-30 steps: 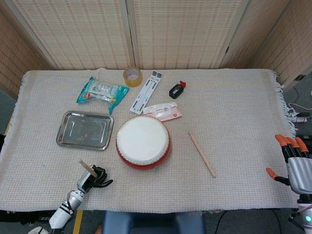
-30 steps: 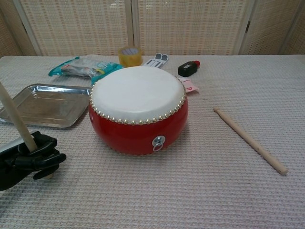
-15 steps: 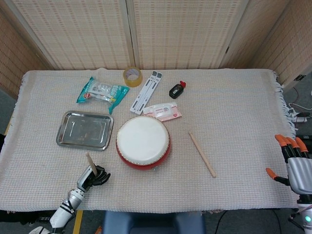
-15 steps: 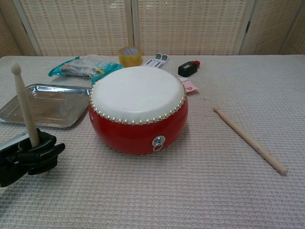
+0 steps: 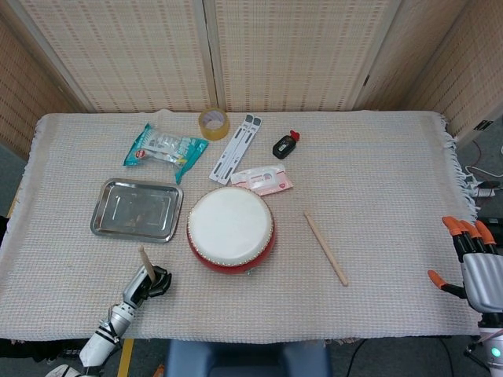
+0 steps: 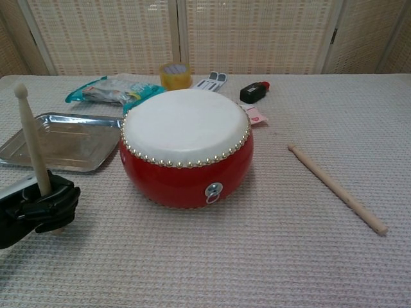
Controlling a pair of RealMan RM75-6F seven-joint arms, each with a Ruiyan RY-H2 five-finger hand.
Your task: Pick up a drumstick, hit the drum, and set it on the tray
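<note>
Woven reed screens close off the back of the scene, and a pale knitted cloth (image 5: 377, 188) covers the whole table, fringed at its right edge. Writing is scarce and none of it readable: the teal snack packet (image 5: 164, 148) carries print too small to make out, and the pink-and-white card (image 5: 264, 181) behind the drum shows only a blur of marks.

Near the front left corner, the left hand (image 6: 40, 207) — black, fingers curled tight — grips a drumstick (image 6: 31, 138) close to its lower end, the shaft standing nearly upright with its rounded tip on top. Its butt end pokes out just below the fist, and the arm is cut off by the frame edge in the chest view. The red drum (image 6: 186, 149) with its white skin sits just to the right of that hand, apart from it. A metal tray (image 5: 137, 210) lies to the left of the drum, beyond the hand.

A second drumstick (image 5: 325, 247) lies flat on the cloth to the right of the drum. The right hand (image 5: 478, 265) hangs off the table's right edge, orange-tipped fingers spread and holding nothing — only partly in frame.

Along the back sit a roll of tape (image 5: 214, 123), a white folding stand (image 5: 236, 148) and a small black bottle (image 5: 285, 144) with a red cap.
</note>
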